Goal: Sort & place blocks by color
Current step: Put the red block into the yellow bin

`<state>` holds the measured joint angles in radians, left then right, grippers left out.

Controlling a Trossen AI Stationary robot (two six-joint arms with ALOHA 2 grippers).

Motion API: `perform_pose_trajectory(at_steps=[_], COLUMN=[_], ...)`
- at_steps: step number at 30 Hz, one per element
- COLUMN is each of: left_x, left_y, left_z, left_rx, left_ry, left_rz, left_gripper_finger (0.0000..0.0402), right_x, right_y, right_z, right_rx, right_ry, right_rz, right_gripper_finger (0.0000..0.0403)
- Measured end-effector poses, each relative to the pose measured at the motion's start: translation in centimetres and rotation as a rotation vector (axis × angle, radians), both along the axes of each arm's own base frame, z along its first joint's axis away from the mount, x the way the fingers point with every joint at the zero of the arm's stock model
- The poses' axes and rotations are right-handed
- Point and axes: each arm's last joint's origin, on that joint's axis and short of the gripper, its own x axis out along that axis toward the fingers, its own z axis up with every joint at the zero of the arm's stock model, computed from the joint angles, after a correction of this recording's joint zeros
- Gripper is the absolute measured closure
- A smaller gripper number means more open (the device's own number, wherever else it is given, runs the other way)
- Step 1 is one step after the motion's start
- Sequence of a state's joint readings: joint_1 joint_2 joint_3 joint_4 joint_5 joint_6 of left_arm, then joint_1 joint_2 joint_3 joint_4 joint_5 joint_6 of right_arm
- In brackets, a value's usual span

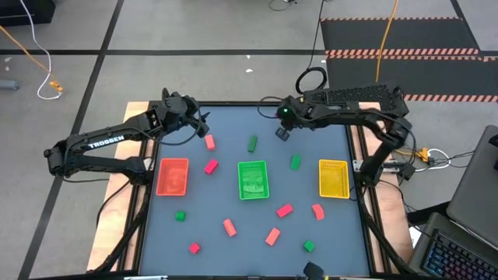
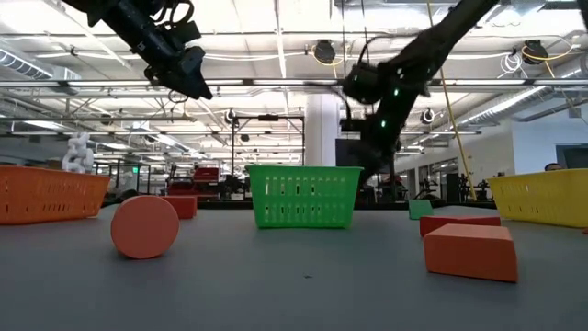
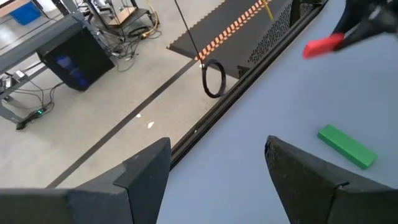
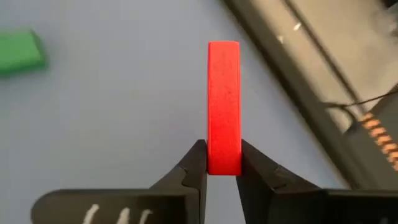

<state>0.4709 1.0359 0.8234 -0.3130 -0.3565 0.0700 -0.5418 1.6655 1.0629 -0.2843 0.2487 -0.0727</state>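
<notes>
Red block (image 4: 224,106) clamped edge-on between right gripper (image 4: 222,163) fingers, raised over the table (image 1: 233,128) toward 12 o'clock, near the far edge. Best carried level toward 8 o'clock, then lowered over the orange tray (image 1: 173,176) before release; likely destination judged by colour only. Grip narrow, at the block's lower end, so slow motion advised. Left gripper (image 3: 217,165) waiting at about 10 o'clock, fingers wide apart, empty. Green bar (image 1: 253,143) flat on the table between both grippers. Other blocks scattered toward 6 o'clock.
</notes>
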Motion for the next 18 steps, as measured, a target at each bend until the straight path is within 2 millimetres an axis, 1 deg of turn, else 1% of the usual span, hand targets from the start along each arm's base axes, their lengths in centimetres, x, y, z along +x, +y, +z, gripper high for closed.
perform_pose_trajectory(at_steps=[5, 9, 13, 18], left_x=[0.0, 0.1, 0.1, 0.1], left_y=[0.0, 0.0, 0.0, 0.0], left_z=[0.0, 0.2, 0.2, 0.2], left_rx=[0.01, 0.022, 0.022, 0.02], left_ry=[0.01, -0.002, -0.005, -0.008], left_rz=[-0.008, -0.01, -0.009, -0.008], left_gripper_finger=[0.0137, 0.0137, 0.0137, 0.0137], right_x=[-1.6, -3.4, -5.3, -7.0], right_y=[2.6, 4.8, 7.0, 9.4], right_z=[4.3, 7.0, 8.6, 9.2], right_rx=[-0.059, -0.059, -0.01, 0.07], right_ry=[-0.024, -0.042, -0.063, -0.011], right_rz=[0.003, -0.026, -0.058, -0.071], right_gripper_finger=[0.0356, 0.0356, 0.0356, 0.0356])
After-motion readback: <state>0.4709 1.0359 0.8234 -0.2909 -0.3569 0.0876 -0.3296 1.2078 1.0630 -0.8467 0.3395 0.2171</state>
